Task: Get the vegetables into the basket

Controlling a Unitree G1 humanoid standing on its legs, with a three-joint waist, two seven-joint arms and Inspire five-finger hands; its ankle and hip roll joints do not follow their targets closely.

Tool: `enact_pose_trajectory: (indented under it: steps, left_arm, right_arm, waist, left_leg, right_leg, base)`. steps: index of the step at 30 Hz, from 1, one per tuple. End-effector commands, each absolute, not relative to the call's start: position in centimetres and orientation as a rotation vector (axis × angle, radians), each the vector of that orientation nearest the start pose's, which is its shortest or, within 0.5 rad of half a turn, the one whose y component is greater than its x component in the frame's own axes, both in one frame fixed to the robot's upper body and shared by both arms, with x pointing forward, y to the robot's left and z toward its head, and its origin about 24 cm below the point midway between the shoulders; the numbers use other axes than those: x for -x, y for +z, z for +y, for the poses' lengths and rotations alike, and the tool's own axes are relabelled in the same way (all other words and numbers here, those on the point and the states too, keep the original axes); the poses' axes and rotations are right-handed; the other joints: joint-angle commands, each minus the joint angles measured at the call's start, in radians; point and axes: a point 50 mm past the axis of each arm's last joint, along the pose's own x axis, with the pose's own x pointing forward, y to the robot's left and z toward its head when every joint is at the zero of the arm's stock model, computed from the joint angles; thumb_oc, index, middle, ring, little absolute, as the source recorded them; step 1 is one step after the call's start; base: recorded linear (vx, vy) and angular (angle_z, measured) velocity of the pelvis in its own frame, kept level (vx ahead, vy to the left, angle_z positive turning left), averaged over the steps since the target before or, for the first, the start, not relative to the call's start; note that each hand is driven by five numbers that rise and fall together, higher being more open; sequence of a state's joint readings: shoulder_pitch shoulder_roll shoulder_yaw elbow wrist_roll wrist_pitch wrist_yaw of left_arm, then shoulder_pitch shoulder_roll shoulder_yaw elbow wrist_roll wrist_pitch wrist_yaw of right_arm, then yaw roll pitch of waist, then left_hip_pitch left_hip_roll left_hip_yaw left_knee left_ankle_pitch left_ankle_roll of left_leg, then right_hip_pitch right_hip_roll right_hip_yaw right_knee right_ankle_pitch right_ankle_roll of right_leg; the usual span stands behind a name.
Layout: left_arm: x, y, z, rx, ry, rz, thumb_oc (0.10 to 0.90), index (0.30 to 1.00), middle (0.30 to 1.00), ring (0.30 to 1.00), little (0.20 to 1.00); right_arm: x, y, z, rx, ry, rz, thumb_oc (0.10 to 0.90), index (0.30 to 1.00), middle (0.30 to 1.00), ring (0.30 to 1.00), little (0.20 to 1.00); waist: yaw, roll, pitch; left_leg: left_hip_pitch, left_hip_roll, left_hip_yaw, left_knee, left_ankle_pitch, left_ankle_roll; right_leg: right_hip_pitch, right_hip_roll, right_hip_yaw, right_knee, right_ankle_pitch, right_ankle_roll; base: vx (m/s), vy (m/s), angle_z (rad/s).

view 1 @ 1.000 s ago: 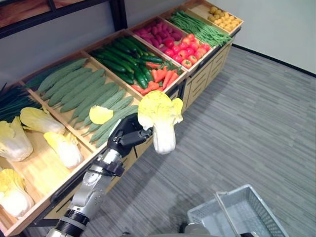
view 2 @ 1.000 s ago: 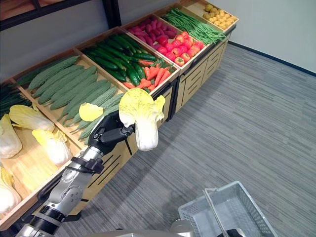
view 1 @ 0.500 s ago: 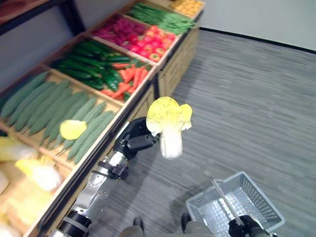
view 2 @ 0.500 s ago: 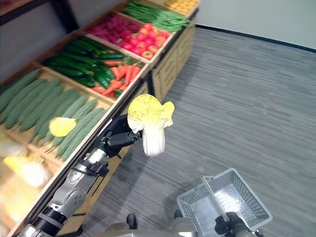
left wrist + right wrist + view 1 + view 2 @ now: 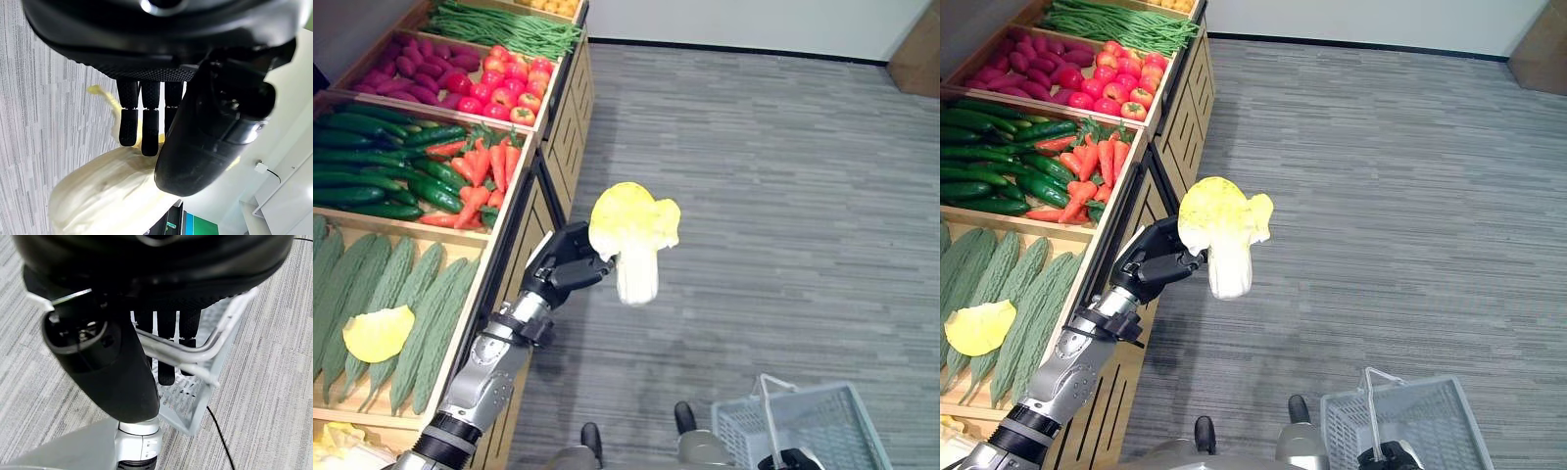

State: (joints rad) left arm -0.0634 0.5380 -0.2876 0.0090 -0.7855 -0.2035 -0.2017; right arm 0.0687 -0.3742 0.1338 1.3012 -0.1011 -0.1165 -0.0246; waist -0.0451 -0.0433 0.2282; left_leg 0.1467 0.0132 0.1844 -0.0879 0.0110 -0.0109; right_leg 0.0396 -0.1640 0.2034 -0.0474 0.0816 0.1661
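As the robot turns from the shelf, its left hand (image 5: 570,266), fingers clamped on the cabbage (image 5: 631,235), nears the basket (image 5: 822,431), whose handle the right hand (image 5: 112,367) grips.

The grey floor (image 5: 783,176) between the wooden shelf (image 5: 540,201) and the basket (image 5: 822,431) is open. The cabbage (image 5: 631,235) hangs over it, beside the shelf edge.
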Motion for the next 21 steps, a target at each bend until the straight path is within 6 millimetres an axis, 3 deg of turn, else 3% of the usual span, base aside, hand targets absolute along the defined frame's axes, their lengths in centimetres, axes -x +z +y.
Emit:
enact_pose_trajectory:
  steps: [1,3,5,6,7,14,21]
  left_arm:
    - [-25.7,12.5,16.1,0.302,-0.535,-0.403,0.400,0.300,0.300,0.300,0.300]
    - [-25.9,12.5,16.1,0.296,-0.530,-0.399,0.400,0.300,0.300,0.300,0.300]
    - [-26.0,12.5,16.2,0.282,-0.530,-0.395,0.400,0.300,0.300,0.300,0.300]
    - [-26.0,12.5,16.2,0.282,-0.530,-0.396,0.400,0.300,0.300,0.300,0.300]
    - [-25.9,12.4,16.4,0.278,-0.520,-0.387,0.400,0.300,0.300,0.300,0.300]
    - [-25.7,11.8,16.7,0.262,-0.498,-0.371,0.400,0.300,0.300,0.300,0.300]
    - [-25.3,10.3,17.8,0.152,-0.428,-0.307,0.400,0.300,0.300,0.300,0.300]
  right_arm:
    - [-5.9,-14.1,-30.8,0.567,-0.070,1.249,0.400,0.300,0.300,0.300,0.300]
    - [-6.6,-14.1,-30.6,0.569,-0.069,1.224,0.400,0.300,0.300,0.300,0.300]
    - [-7.0,-14.1,-30.3,0.573,-0.062,1.210,0.400,0.300,0.300,0.300,0.300]
    - [-7.0,-14.1,-30.3,0.573,-0.062,1.209,0.400,0.300,0.300,0.300,0.300]
    - [-6.9,-14.3,-30.0,0.572,-0.054,1.217,0.400,0.300,0.300,0.300,0.300]
    - [-5.7,-14.5,-29.9,0.555,-0.060,1.253,0.400,0.300,0.300,0.300,0.300]
    - [-5.2,-14.0,-31.2,0.568,-0.088,1.251,0.400,0.300,0.300,0.300,0.300]
  waist:
    - [0.008,-0.022,-0.060]
    - [0.016,-0.014,-0.047]
    - [0.033,-0.002,-0.041]
    - [0.033,-0.002,-0.044]
    - [0.055,-0.004,-0.056]
    - [0.055,-0.015,-0.073]
    - [0.045,0.002,-0.082]
  left_leg:
    - [-0.043,0.027,0.046,0.045,-0.035,-0.048]
    - [-0.044,0.039,0.078,0.042,-0.030,-0.048]
    - [-0.048,0.053,0.112,0.048,-0.032,-0.045]
    - [-0.053,0.053,0.112,0.049,-0.031,-0.045]
    - [-0.049,0.061,0.153,0.045,-0.028,-0.049]
    - [-0.024,0.063,0.156,0.057,-0.037,-0.065]
    - [0.004,0.108,0.114,0.016,0.012,-0.105]
  right_leg:
    - [-0.060,-0.026,-0.038,0.078,0.059,0.096]
    - [-0.090,-0.030,-0.093,0.086,0.081,0.096]
    - [-0.081,-0.061,-0.229,0.123,0.047,0.079]
    - [-0.085,-0.061,-0.229,0.122,0.049,0.078]
    - [-0.052,-0.089,-0.356,0.133,0.039,0.067]
    - [-0.029,-0.079,-0.358,0.041,0.032,0.066]
    - [0.033,-0.025,-0.385,0.017,-0.033,0.025]
  base:
    - [-0.08,0.032,-0.37]
    - [-0.11,0.035,-0.47]
    - [-0.09,0.051,-0.55]
    - [-0.07,0.037,-0.93]
    - [-0.04,0.016,-0.73]
    - [0.06,-0.058,-0.34]
    - [0.06,-0.146,0.14]
